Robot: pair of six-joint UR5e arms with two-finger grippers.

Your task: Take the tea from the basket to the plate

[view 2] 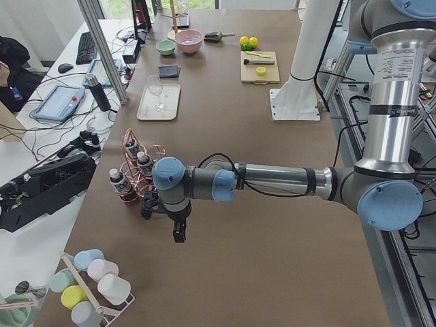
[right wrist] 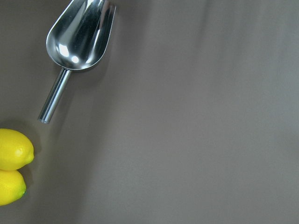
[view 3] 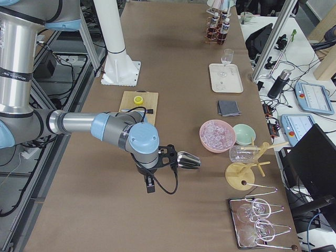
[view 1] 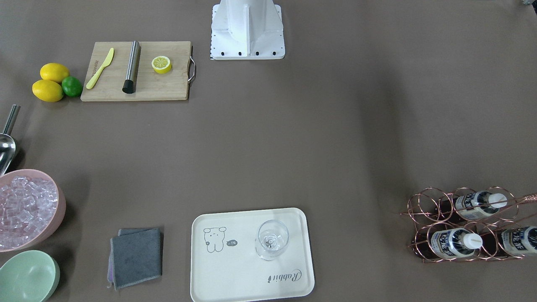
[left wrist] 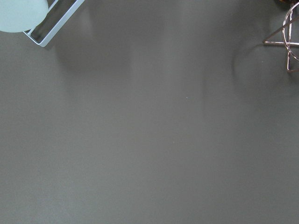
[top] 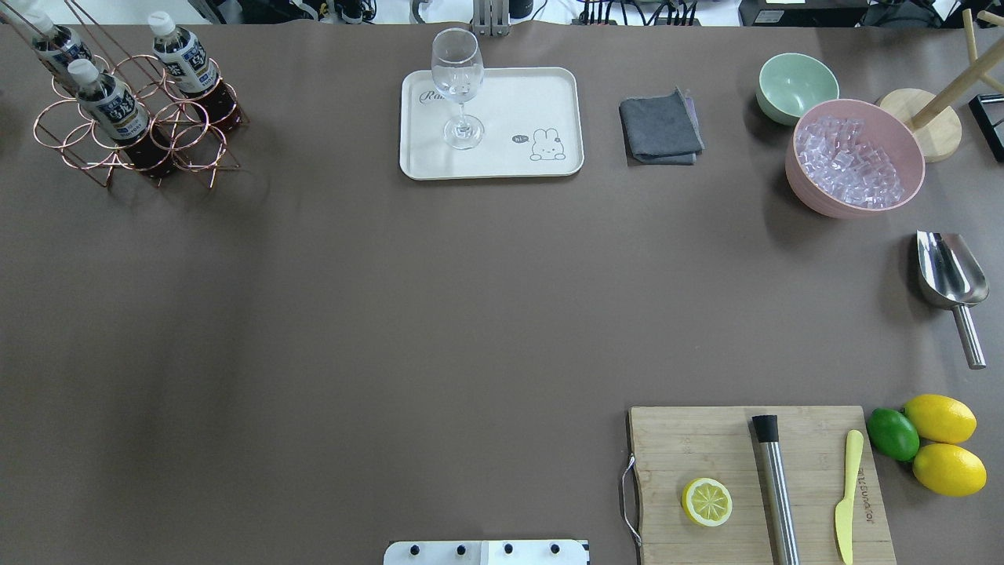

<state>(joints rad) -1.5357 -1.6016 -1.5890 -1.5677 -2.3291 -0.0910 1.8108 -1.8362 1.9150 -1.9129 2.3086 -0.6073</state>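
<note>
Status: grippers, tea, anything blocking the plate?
Left gripper by basket, right gripper near scoop; open or shut unreadable. All three teas in basket. Glass on plate, room beside it.

The left arm (view 2: 272, 180) and right arm (view 3: 73, 123) are silver-grey tubes with light blue joint caps (view 2: 168, 173), a black cable (view 2: 276, 193) and a white base (view 1: 247, 29).

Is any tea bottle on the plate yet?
No, the plate holds only the wine glass; all three tea bottles stand in the basket.
</note>
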